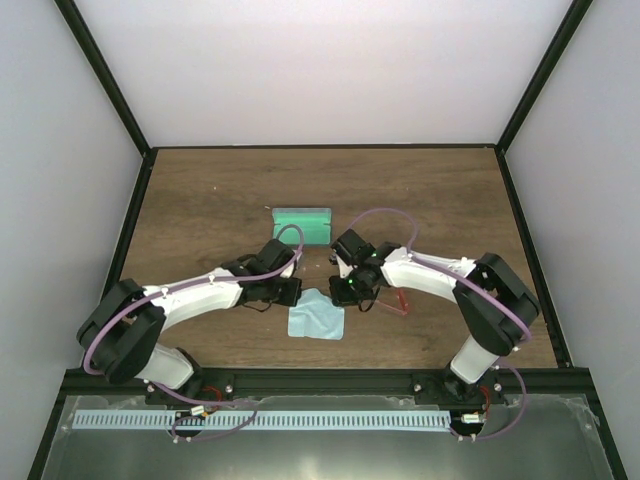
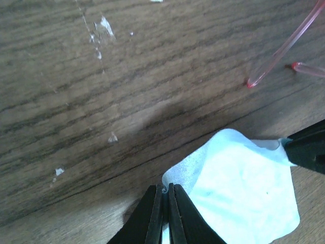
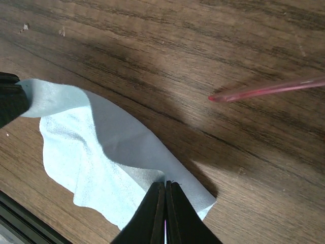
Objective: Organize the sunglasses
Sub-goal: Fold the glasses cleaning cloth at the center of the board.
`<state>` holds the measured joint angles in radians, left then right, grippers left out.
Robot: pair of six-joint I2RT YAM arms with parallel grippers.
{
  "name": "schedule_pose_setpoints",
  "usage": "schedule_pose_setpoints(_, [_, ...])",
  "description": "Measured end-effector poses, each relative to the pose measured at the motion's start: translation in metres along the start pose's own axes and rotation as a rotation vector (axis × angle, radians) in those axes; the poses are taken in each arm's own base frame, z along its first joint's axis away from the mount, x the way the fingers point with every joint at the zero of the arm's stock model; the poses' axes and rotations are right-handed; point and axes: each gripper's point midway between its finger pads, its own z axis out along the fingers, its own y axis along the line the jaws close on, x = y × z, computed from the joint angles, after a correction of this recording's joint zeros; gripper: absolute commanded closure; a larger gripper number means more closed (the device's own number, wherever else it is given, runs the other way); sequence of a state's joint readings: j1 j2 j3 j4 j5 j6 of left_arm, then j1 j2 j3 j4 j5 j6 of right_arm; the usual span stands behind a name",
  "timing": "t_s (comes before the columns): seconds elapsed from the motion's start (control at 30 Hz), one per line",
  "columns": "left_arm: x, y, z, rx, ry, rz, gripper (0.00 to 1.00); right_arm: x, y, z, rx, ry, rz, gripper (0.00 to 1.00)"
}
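Right now we have both claws clamped on the light blue cloth (image 1: 316, 320), which lies mid-bench toward the near edge. Our left gripper (image 2: 163, 189) pinches one corner and our right gripper (image 3: 165, 185) the one next to it. The sunglasses (image 1: 393, 301) rest on the wood just right of the cloth, not touching it. A case (image 1: 302, 224), its green inside showing, sits nearer the far edge.

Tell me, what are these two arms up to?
Both arms are holding a light blue cloth. The left gripper pinches one corner and the right gripper pinches the one next to it. The red sunglasses lie untouched on the table just right of the cloth. An open case with a green inside sits behind.
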<state>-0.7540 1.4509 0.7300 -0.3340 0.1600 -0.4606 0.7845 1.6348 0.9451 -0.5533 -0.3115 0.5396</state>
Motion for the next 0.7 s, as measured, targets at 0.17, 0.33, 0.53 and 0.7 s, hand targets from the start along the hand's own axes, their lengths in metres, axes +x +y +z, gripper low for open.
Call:
schedule_pose_setpoints(0.17, [0.008, 0.000, 0.002, 0.010, 0.026, 0.017, 0.96, 0.000, 0.002, -0.003, -0.006, -0.008, -0.002, 0.99])
schedule_pose_setpoints(0.33, [0.013, -0.002, 0.001, 0.024, 0.037, 0.027, 0.96, 0.005, 0.001, -0.004, -0.004, -0.004, -0.002, 0.99])
schedule_pose_setpoints(0.53, [0.017, -0.006, 0.001, 0.043, 0.049, 0.042, 0.96, 0.014, 0.001, -0.005, -0.007, 0.005, -0.014, 0.99])
schedule_pose_setpoints(0.7, [0.026, -0.004, 0.003, 0.041, 0.070, 0.048, 0.96, 0.024, 0.010, -0.002, -0.015, 0.028, -0.047, 0.99])
